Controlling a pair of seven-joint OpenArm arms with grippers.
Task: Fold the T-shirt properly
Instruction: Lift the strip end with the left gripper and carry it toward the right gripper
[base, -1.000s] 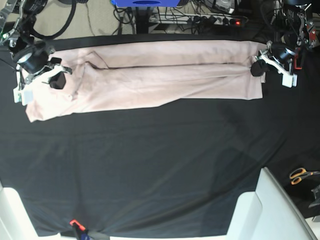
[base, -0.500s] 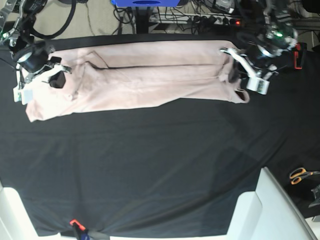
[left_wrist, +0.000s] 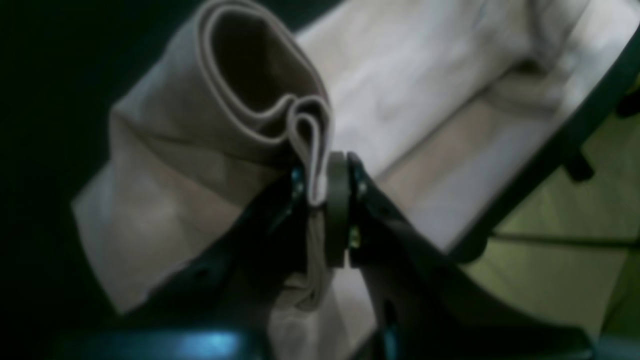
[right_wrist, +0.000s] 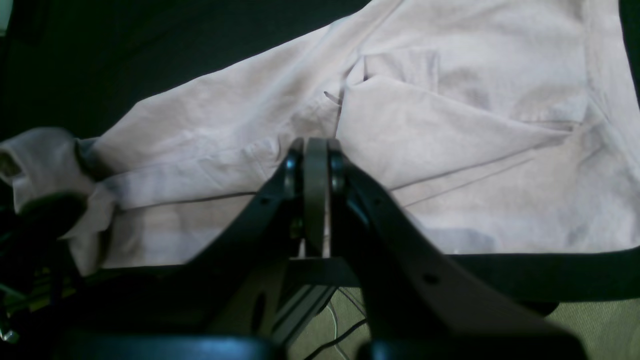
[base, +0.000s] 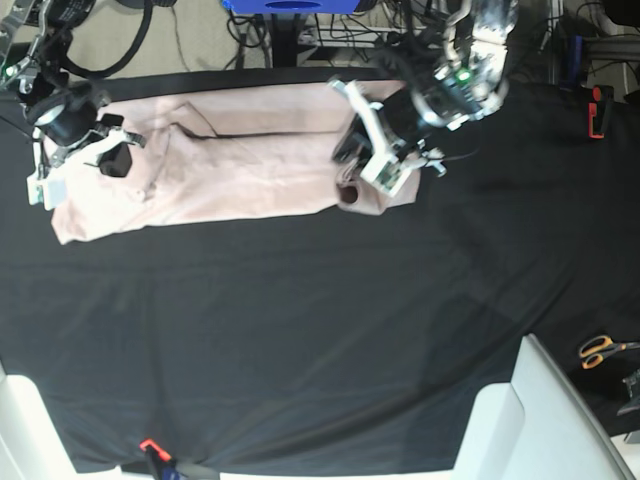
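- table (base: 300, 330) — covered by black tablecloth (base: 320, 300)
- pink T-shirt (base: 230, 165) lies along far edge, folded long, right end lifted off cloth
- scissors (base: 600, 350), orange handles, near right edge — beside white blocks (base: 540, 420)

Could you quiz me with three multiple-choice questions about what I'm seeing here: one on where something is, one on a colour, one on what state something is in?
1. Where are the orange-handled scissors?
A. on the shirt
B. near the table's right edge in the base view
C. in a gripper

2. What colour is the T-shirt?
A. pale pink
B. blue
C. green

3. How do the left gripper's jaws stand?
A. wide open
B. shut on nothing
C. shut on shirt fabric

Answers: 1 B, they lie far from the shirt by that edge. 2 A, pink against the black tablecloth. 3 C, folded cloth is pinched between the jaws in the left wrist view.
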